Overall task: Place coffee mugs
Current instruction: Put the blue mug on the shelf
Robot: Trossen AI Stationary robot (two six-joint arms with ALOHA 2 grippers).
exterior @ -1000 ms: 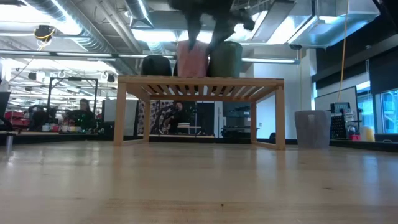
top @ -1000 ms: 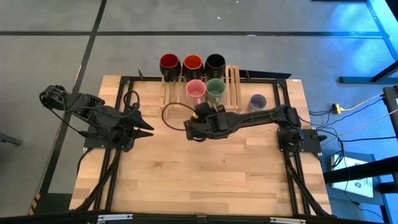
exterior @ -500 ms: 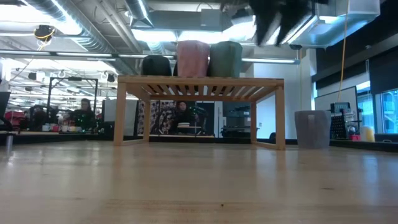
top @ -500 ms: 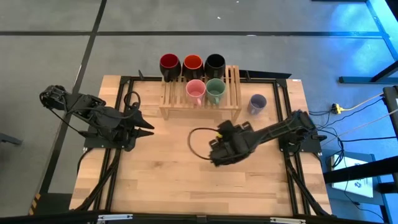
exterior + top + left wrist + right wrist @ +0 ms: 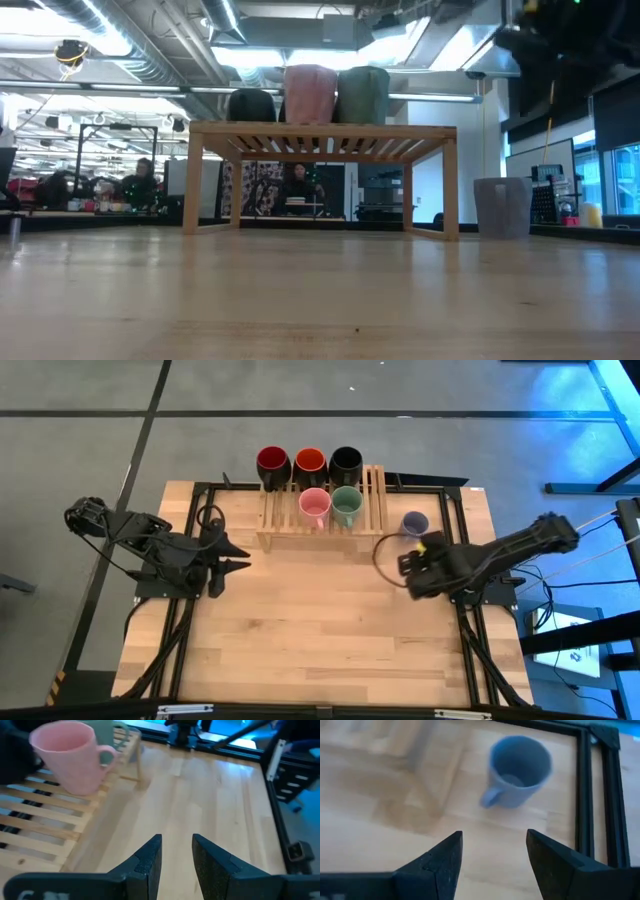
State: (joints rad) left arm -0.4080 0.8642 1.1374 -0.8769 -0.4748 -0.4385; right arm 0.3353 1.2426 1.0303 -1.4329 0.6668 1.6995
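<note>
Five mugs stand on top of the slatted wooden rack (image 5: 322, 528): dark red (image 5: 272, 462), red-orange (image 5: 310, 462) and black (image 5: 346, 461) in the far row, pink (image 5: 315, 506) and green (image 5: 347, 505) in front of them. The lavender-blue mug (image 5: 414, 524) stands upright on the table to the right of the rack. In the right wrist view this mug (image 5: 520, 770) is ahead of my open right gripper (image 5: 494, 840), apart from it, its handle (image 5: 490, 797) turned toward the fingers. My left gripper (image 5: 235, 557) waits left of the rack, narrowly open (image 5: 176, 855).
A black frame (image 5: 440, 488) runs around the table's edges, and its bar (image 5: 582, 795) lies just beyond the lavender-blue mug. Cables loop by both arm bases. Bare wood fills the near half of the table (image 5: 320, 650). People sit in the room behind the rack (image 5: 300, 185).
My right gripper has drawn back from the front of the rack by the pink and green mugs. It swung toward the table's near edge, then to the right, and now faces the lavender-blue mug. The mugs have stayed put.
</note>
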